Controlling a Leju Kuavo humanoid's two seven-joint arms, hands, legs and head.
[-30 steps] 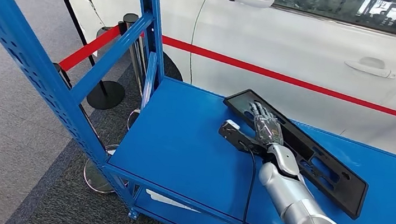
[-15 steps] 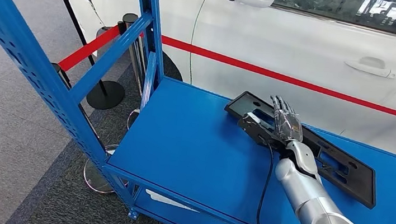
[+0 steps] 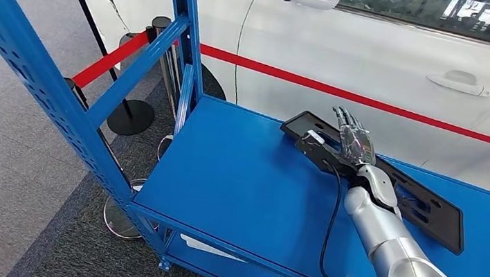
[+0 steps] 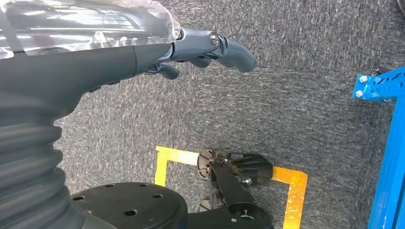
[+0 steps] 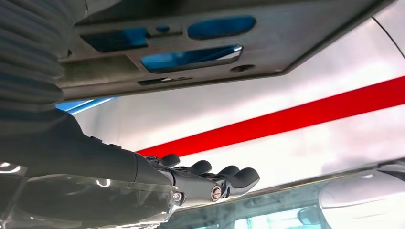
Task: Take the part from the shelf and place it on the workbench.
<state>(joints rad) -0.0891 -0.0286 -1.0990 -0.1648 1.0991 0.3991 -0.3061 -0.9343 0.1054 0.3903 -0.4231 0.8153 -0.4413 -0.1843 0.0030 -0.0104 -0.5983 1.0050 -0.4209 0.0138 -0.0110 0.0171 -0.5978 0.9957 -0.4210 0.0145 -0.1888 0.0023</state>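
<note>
On shelf, part beneath right hand

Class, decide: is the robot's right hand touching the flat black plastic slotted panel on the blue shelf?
Apart. The right wrist view shows the right hand's fingers extended, with white car body visible between them and the flat black plastic slotted panel.

The right arm was a silver metal tube in rounded segments, ending in a black cuff at the elbow end. A thin black cable ran along it to a black wrist camera bracket beside the right hand, whose fingers were dark and bare beyond the hand's glossy clear covering. The left hand showed a grey ribbed cover, dark fingers and 1 small screw.
</note>
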